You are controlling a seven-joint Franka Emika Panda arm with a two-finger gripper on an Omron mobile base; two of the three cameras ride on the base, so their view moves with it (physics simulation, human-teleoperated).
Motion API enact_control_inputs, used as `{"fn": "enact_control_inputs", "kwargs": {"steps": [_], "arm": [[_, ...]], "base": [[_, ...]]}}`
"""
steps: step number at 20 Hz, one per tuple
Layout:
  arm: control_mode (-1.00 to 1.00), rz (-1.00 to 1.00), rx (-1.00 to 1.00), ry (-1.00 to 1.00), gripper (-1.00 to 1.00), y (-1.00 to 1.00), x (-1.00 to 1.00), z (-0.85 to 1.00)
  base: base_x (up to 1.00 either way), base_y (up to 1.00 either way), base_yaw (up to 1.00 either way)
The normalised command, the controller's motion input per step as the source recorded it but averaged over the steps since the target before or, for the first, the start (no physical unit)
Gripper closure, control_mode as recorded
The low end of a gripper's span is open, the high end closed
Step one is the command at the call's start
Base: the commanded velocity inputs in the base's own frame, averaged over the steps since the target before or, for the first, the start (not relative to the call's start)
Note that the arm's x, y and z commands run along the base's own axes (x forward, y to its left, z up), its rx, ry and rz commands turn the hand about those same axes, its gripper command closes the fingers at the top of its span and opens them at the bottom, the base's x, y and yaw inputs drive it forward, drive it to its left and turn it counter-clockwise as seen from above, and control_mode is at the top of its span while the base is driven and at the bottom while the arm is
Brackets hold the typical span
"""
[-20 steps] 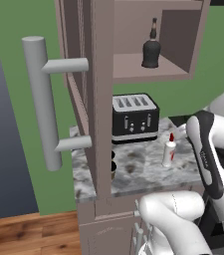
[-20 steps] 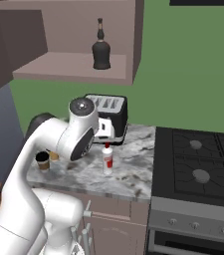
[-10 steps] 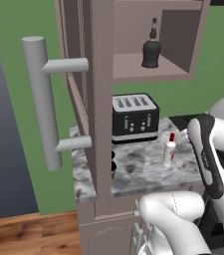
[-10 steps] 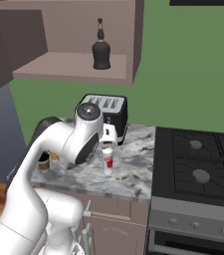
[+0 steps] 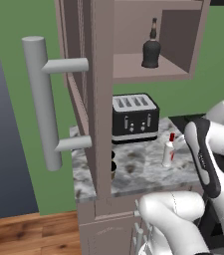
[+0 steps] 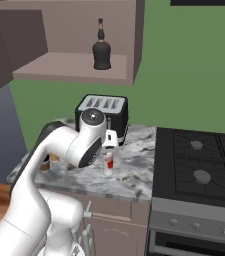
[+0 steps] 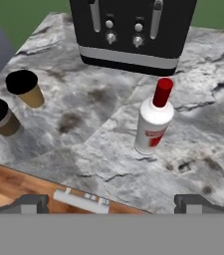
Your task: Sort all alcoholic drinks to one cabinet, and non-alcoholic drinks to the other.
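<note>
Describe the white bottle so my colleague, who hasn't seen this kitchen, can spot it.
Start at the grey marble counter left of the stove, where a black four-slot toaster stands at the back. Just in front of it stands a slim white bottle, upright. Its red cap and red label distinguish it from the two short tan cups nearby.

Marble counter [image 7: 108,174]: toaster [image 7: 133,30], white bottle [image 7: 154,119], two cups [image 7: 25,88]. Shelf [image 6: 69,67]: black bottle [image 6: 102,50].

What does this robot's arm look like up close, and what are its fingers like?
The arm is made of thick, glossy white rounded segments joined by dark grey to black joints, with a round grey cap on one joint. No loose cables show. The fingers are two small dark grey blocky tips.
</note>
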Motion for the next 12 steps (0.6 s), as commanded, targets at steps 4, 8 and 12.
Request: {"fn": "enact_control_inputs", "kwargs": {"steps": [4, 8, 12], "arm": [[-1.0, 0.02, 0.0, 0.05, -1.0, -0.02, 0.17, -0.17], [-1.0, 0.01, 0.0, 0.04, -1.0, -0.05, 0.21, -0.13], [-1.0, 0.0, 0.0, 0.02, -1.0, -0.04, 0.21, -0.12]], "base": [[0.0, 0.0, 0.0], [0.0, 0.0, 0.0], [0.0, 0.0, 0.0]]}}
